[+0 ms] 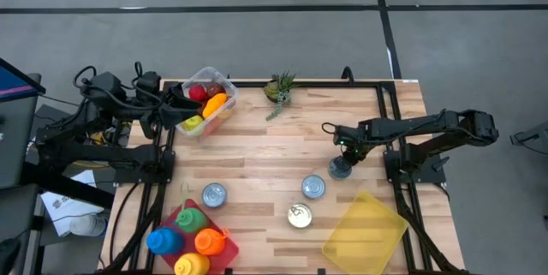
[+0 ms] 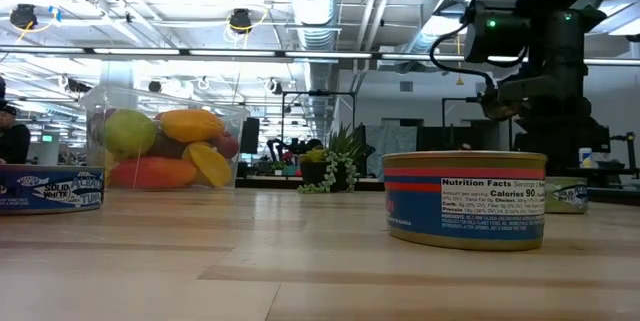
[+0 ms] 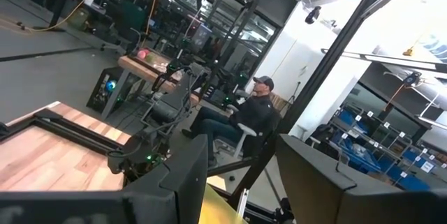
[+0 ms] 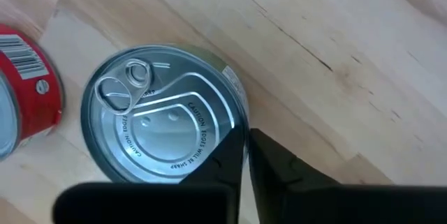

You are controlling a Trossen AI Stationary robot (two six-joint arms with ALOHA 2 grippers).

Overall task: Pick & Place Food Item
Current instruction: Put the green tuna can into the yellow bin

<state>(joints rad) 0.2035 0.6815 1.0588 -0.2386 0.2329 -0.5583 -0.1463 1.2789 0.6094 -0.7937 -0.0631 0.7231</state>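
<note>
A silver-topped can (image 4: 164, 116) with a pull-tab lid stands upright on the wooden table (image 1: 257, 151), on the right half, directly under the right gripper (image 4: 246, 147). In the high view this can (image 1: 340, 169) sits right of the table's middle, just beside another can (image 1: 313, 187) and above the yellow lid (image 1: 364, 232) that lies flat at the lower right corner. The right gripper (image 1: 342, 157) hangs over the can's rim with its two dark fingers (image 4: 279, 168) pressed together, tips meeting above the edge of the lid and not clamped around the can. A red-labelled can (image 4: 24, 102) shows at the edge of the right wrist view, close beside the silver one.

The right arm (image 1: 428, 129) reaches in from the table's right side, stretched nearly level toward the middle, its wrist bent downward over the can.

A third can (image 1: 300, 215) and a fourth (image 1: 214, 194) stand toward the near edge. Coloured squeeze bottles (image 1: 190, 239) cluster on a red tray at the lower left. A clear container (image 1: 205, 102) of fruit sits at the upper left, a small plant (image 1: 279, 91) at the far edge.

The left gripper (image 1: 175, 99) rests by the container at the table's upper left, its fingers (image 3: 181, 182) held partly apart on nothing, the arm folded back over its stand.
</note>
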